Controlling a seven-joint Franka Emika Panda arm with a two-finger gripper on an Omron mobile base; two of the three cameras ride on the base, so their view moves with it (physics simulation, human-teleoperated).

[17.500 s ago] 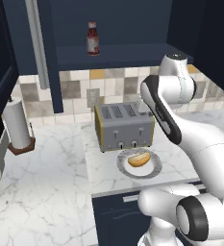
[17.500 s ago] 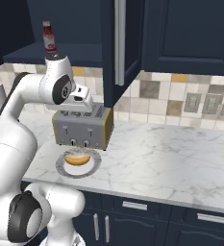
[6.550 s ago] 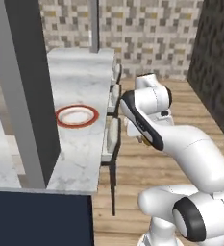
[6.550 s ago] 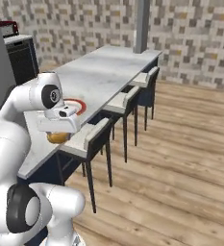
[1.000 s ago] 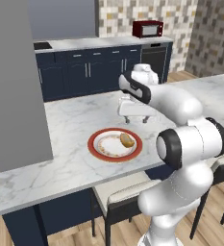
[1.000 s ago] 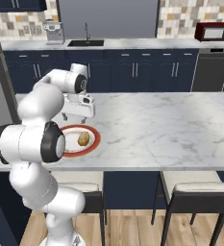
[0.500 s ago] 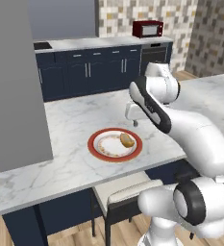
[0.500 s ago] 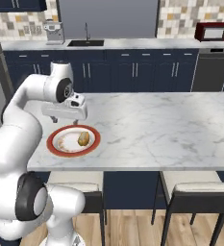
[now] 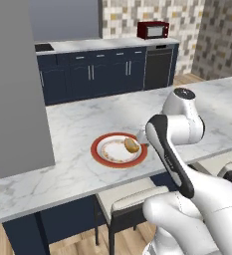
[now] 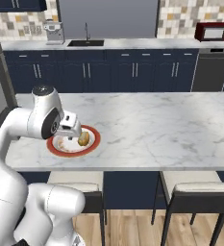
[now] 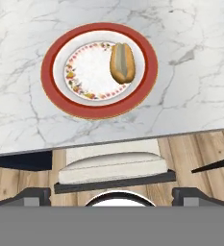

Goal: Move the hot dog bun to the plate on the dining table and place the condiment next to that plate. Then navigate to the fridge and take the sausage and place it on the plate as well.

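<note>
on the dining table (image 9: 77, 134): one plate (image 11: 53, 91), one hot dog bun (image 11: 122, 62); end effector (image 11: 111, 194) open.

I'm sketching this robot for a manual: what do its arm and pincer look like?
The arm is glossy white, built of rounded, bulbous segments, with a dark band running along one link and a dark grey cap on the joint. No loose cables show. The pincer sits on a boxy white hand with small dark details; its finger tips are small, dark and blocky.

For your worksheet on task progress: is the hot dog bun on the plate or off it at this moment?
On it. The hot dog bun lies inside the plate, on the white centre near the orange-red rim, with nothing gripping it.
</note>
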